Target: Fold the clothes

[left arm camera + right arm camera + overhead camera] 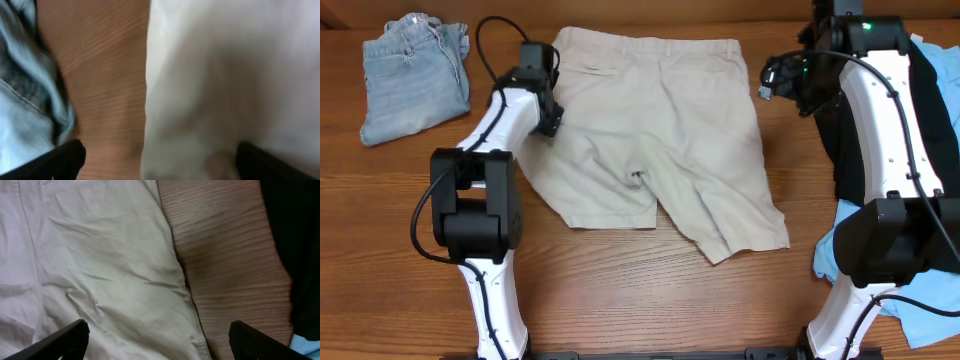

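Pale beige shorts lie spread flat on the table, waistband at the back, legs toward the front. My left gripper is open, low over the shorts' left side edge; its view shows the beige cloth beside bare wood and denim. My right gripper is open above the shorts' right edge; its view shows the beige cloth, wood, and a black garment. Light-blue denim lies at back left. The black garment and a sky-blue top lie at right.
The wooden table shows bare in front of the shorts. The arm bases stand at the front left and front right. Cables run along both arms.
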